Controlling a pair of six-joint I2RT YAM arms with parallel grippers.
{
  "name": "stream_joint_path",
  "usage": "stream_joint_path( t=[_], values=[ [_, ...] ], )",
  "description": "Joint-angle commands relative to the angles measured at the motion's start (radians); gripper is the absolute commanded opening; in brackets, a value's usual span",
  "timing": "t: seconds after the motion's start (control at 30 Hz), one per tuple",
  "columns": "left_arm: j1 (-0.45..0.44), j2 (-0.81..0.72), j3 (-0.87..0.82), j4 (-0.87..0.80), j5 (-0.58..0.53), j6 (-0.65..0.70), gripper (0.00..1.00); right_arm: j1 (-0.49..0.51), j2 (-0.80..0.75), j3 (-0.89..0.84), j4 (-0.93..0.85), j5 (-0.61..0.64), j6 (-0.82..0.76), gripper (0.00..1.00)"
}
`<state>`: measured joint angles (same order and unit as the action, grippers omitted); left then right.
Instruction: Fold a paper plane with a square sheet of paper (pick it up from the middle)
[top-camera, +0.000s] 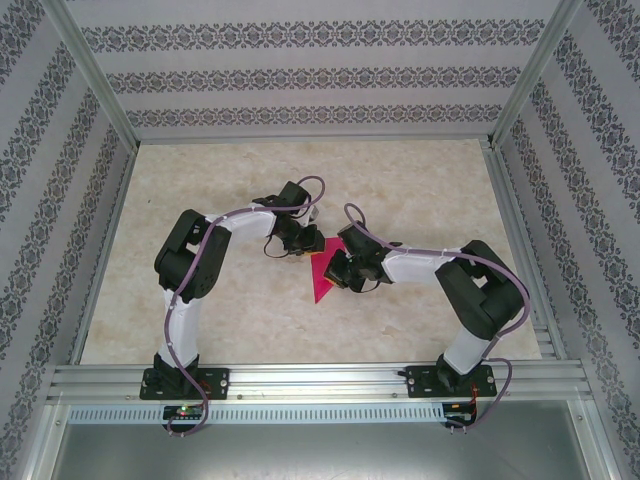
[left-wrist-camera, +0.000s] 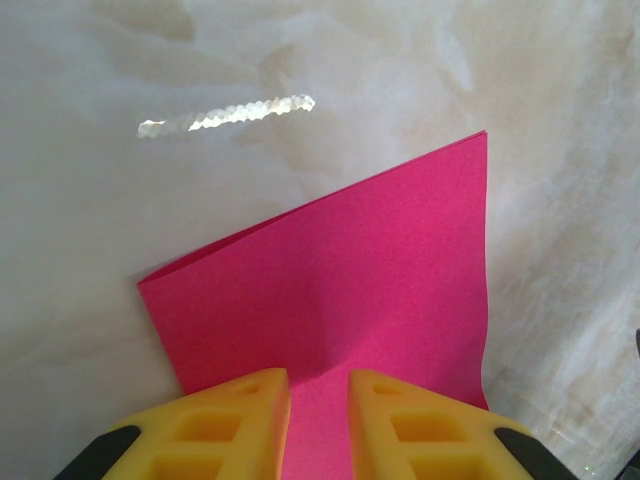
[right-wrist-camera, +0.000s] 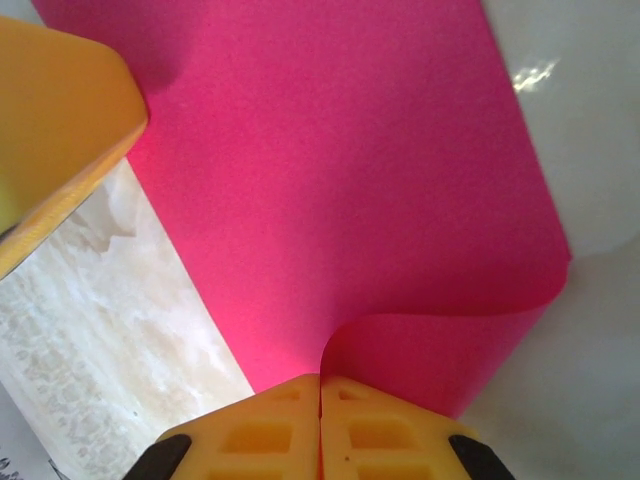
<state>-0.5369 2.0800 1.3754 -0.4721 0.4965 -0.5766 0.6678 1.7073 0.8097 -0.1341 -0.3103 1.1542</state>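
The square sheet of paper (top-camera: 321, 282) is magenta-pink and lies mid-table as a pointed wedge between both grippers. In the left wrist view the sheet (left-wrist-camera: 350, 260) has a doubled edge at its left. My left gripper (left-wrist-camera: 320, 376) sits low over it, its yellow fingers (left-wrist-camera: 240, 420) a little apart with pink paper showing in the gap. In the right wrist view the sheet (right-wrist-camera: 350, 170) curls up at one edge into my right gripper (right-wrist-camera: 320, 380), whose jaws are pressed together on that curl. The left gripper's finger (right-wrist-camera: 55, 130) shows at the upper left. The paper plane is not made yet.
The tabletop (top-camera: 420, 190) is pale marble-patterned. Patterned walls with metal posts close it in on three sides. An aluminium rail (top-camera: 320, 382) carrying both arm bases runs along the near edge. The two grippers (top-camera: 303, 243) (top-camera: 340, 268) stand close together.
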Motion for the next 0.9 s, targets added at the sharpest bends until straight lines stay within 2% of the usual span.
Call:
stream_joint_path(
  t=[0.0, 0.87],
  values=[
    [0.006, 0.037, -0.019, -0.045, -0.004, 0.018, 0.25, 0.009, 0.014, 0.023, 0.027, 0.016, 0.002, 0.08],
    [0.004, 0.039, -0.025, -0.043, 0.001, 0.02, 0.25, 0.001, 0.023, 0.022, 0.06, -0.004, -0.016, 0.08]
  ],
)
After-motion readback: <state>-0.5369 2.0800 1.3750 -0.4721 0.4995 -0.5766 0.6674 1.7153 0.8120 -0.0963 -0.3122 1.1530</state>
